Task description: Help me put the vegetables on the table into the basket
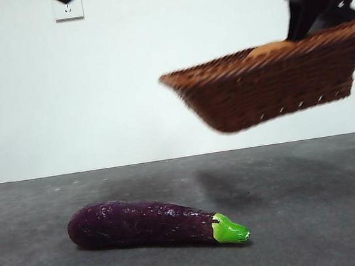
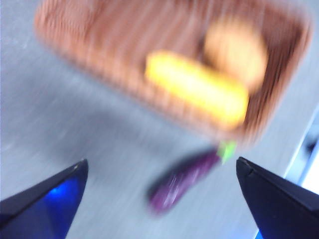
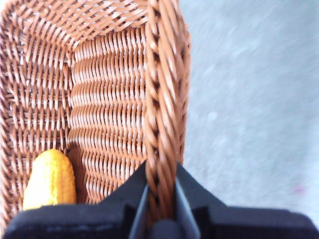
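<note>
In the front view the basket hangs in the air, well above the counter, tilted with its left end lower; a dark arm at the top right carries it by the rim, so the right claw is lifting it, probably to bring it near the last vegetable; a brown rounded piece, likely the potato, shows just over the rim; the eggplant lies alone on the counter, green cap to the right, below and left of the basket.

The left wrist view is blurred; the left claw is spread wide and holds nothing, high above the eggplant; in the basket lie the yellow piece and the potato, so two of three seem done.

In the right wrist view the right claw is closed on the braided rim of the basket; the yellow piece rests inside, against the near wall.
</note>
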### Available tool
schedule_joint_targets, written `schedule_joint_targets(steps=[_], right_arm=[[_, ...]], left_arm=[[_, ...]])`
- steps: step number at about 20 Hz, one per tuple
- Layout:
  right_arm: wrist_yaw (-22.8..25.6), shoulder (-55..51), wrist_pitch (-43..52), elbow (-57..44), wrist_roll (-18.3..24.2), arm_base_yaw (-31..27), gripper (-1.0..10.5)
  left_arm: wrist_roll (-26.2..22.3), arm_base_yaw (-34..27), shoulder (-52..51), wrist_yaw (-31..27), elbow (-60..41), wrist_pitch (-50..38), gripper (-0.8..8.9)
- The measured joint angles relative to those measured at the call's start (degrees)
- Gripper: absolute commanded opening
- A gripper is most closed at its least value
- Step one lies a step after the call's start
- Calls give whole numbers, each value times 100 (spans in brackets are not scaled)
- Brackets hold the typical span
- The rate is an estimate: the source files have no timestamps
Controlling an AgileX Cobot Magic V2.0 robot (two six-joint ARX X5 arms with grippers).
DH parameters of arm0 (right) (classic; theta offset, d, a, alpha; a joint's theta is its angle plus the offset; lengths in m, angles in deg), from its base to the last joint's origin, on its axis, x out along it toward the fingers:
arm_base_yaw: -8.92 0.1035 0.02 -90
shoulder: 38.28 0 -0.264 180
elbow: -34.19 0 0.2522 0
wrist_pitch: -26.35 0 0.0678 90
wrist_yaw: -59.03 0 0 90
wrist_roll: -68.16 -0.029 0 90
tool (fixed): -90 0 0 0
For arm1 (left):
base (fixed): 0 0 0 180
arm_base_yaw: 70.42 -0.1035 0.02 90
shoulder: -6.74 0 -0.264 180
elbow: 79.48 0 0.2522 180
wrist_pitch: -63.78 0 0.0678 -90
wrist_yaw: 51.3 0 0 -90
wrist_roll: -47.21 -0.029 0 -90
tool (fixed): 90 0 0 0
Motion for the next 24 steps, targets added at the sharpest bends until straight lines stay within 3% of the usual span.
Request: schedule_joint_targets(steps=[2, 5, 10, 15, 24], right_arm=[[-251, -256, -7, 2, 96, -275, -11], [-444, -520, -59, 2, 247, -562, -11], [-551, -763, -118, 2, 431, -658, -11], [-560, -772, -195, 2, 584, -658, -11], [-557, -772, -184, 2, 715, -658, -11]], left_arm=[[-610, -61, 83, 2, 4, 651, 503], [-1075, -61, 568, 140, 4, 1075, 503], [-1362, -48, 1639, 612, 4, 973, 503], [-1543, 55, 2841, 693, 4, 498, 503], [-1759, 125, 3689, 734, 2, 81, 500]])
